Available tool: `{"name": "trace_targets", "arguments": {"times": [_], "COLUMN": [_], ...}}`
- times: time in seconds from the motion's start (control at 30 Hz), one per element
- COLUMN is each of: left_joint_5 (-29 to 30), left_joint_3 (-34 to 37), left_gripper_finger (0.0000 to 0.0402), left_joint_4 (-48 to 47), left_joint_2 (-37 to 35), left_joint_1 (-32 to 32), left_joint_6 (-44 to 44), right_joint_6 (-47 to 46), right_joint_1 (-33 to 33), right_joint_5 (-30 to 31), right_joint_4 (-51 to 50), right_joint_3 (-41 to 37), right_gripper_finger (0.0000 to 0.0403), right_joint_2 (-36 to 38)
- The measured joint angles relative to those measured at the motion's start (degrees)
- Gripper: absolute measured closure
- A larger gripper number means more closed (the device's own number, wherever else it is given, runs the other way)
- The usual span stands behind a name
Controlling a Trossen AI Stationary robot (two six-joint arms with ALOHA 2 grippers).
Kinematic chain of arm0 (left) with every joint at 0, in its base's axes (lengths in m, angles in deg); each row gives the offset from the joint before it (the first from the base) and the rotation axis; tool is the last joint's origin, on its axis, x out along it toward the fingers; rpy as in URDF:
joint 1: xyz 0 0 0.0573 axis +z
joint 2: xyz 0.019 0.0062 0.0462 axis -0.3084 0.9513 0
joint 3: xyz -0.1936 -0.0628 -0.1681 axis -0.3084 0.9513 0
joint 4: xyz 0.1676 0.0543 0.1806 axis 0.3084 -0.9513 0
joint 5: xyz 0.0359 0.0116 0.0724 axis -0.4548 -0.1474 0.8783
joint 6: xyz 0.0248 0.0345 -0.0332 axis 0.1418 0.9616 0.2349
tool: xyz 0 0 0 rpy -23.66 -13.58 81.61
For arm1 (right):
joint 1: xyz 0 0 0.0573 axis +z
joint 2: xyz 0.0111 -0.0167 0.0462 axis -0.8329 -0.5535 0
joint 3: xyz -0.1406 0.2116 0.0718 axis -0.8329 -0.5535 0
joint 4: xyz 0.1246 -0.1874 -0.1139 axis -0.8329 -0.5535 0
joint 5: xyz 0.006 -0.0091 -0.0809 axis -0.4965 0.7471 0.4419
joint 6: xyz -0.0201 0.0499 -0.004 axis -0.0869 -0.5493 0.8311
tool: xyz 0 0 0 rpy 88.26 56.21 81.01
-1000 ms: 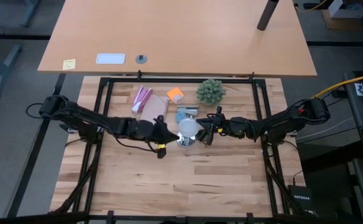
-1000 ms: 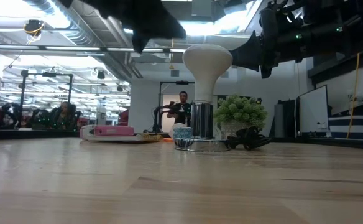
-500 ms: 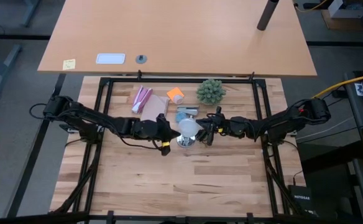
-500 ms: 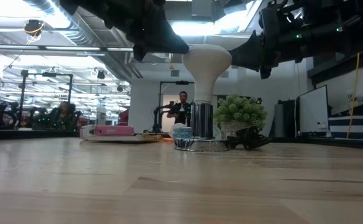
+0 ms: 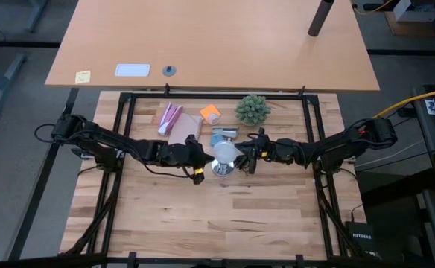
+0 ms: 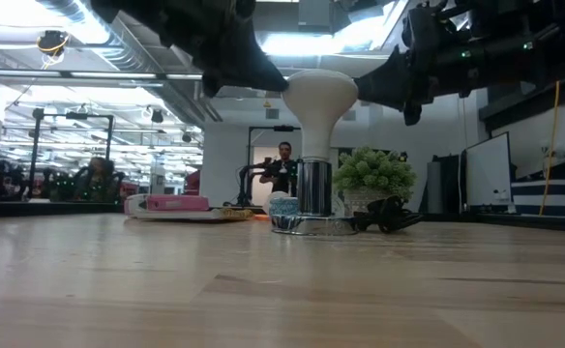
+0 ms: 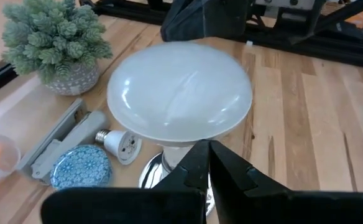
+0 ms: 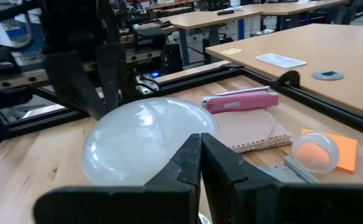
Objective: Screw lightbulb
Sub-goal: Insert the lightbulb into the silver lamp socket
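Lightbulb (image 6: 320,97) stands upright in the shiny silver socket base (image 6: 312,208) near the middle of the wooden table (image 5: 225,216), with the green spiky plant (image 5: 252,109) behind it and a small spare bulb (image 7: 120,142) and a blue patterned disc (image 7: 80,167) lying beside the base. Both arms meet at the globe from opposite sides: the left gripper (image 5: 200,158) is just at its left edge, the right gripper (image 5: 246,155) just at its right edge. In each wrist view the two dark fingers lie together, tip against tip, and point at the frosted globe; they are not clamped on anything. From the low view I cannot tell if either tip really touches the glass. I judge that the bulb is seated but perhaps not fully turned. To do the step well, one gripper must first spread its fingers wide enough for the globe, then take it softly around the widest part and turn it about the vertical axis, while the other arm holds the base down so that it does not rotate or slide with its black cord (image 6: 387,217)
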Motion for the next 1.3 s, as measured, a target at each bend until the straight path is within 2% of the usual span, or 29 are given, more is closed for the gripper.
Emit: {"name": "trace_targets", "arguments": {"times": [0.37, 0.5, 0.8, 1.1, 1.3], "left_joint_5": [5.39, 5.54, 5.03, 6.92, 6.87], "left_joint_3": [0.15, 0.15, 0.05, 0.00, -0.04], "left_gripper_finger": [0.0396, 0.0396, 0.0396, 0.0396, 0.0396], "left_joint_4": [-2.86, -2.10, -1.86, -1.88, -4.10], "left_joint_2": [0.17, 0.17, 0.17, -0.20, -0.28], "left_joint_1": [0.28, 0.77, 1.99, 1.92, 1.83], "left_joint_6": [-1.36, -0.94, -1.12, 0.31, -1.53], "right_joint_6": [-0.22, -0.22, -0.20, 0.03, 0.26], "right_joint_1": [0.26, 0.30, 0.20, 0.11, 0.07], "right_joint_5": [-8.03, -9.68, -9.51, -8.50, -6.45], "right_joint_4": [0.26, 0.56, 0.67, 1.72, 1.92], "right_joint_3": [0.02, 0.02, 0.02, -0.07, -0.09], "right_gripper_finger": [0.0386, 0.0386, 0.0386, 0.0386, 0.0386], "right_joint_2": [-0.07, -0.14, -0.22, -0.26, -0.26]}}
